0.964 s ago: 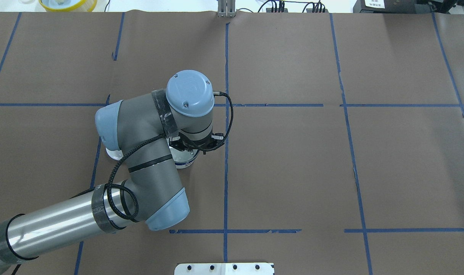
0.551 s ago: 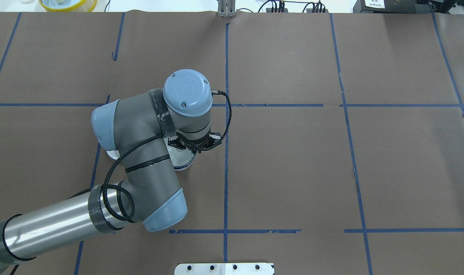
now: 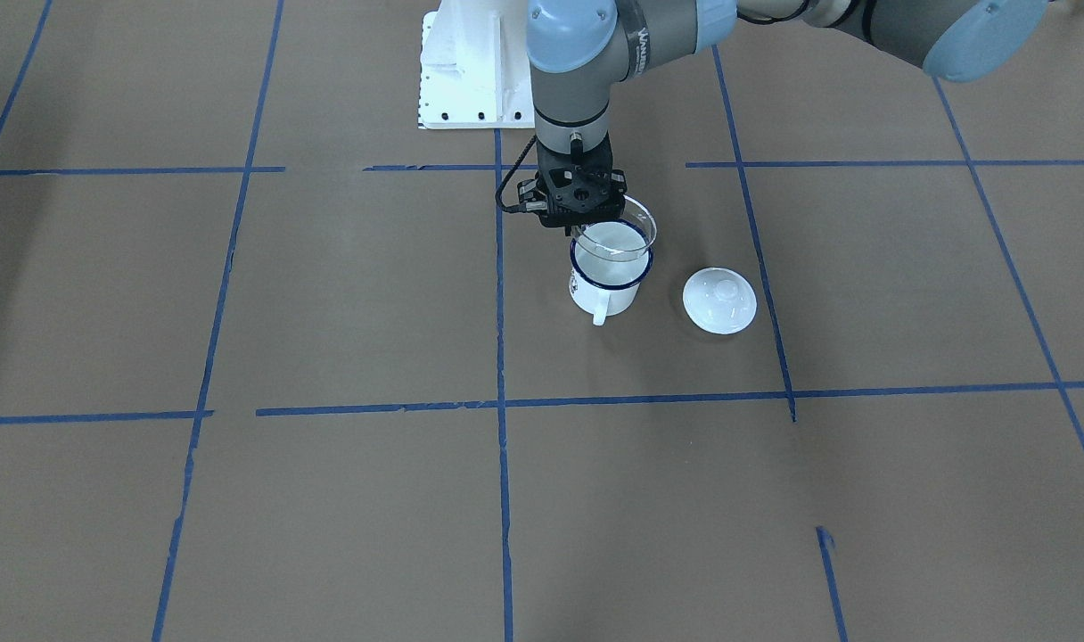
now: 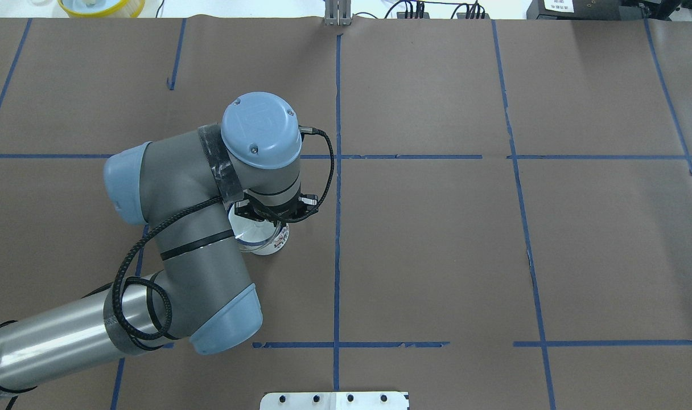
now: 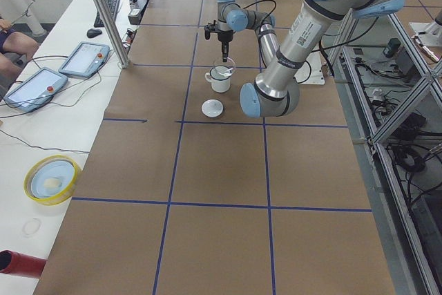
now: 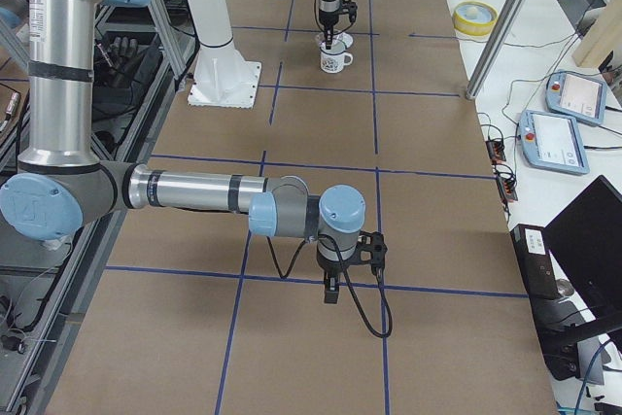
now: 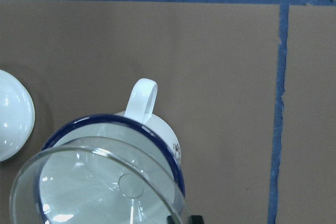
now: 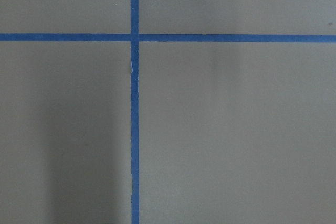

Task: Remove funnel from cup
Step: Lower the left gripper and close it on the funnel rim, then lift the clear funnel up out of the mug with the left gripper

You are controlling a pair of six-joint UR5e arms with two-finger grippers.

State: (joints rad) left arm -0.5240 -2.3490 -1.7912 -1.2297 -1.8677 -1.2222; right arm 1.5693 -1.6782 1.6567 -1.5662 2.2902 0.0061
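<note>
You are gripping the funnel (image 3: pixel 618 235) by its rim, the left tool (image 3: pixel 585 227) clenching that edge so the spout is hanging over the cup (image 3: pixel 613 299), left of the counter's middle. The right tool is empty; I cannot tell whether it is open or closed.

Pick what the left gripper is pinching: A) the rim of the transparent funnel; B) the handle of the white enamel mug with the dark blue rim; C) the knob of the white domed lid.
A: the left gripper is closed on the rim of the transparent funnel over the enamel mug; the domed lid lies apart.
</note>
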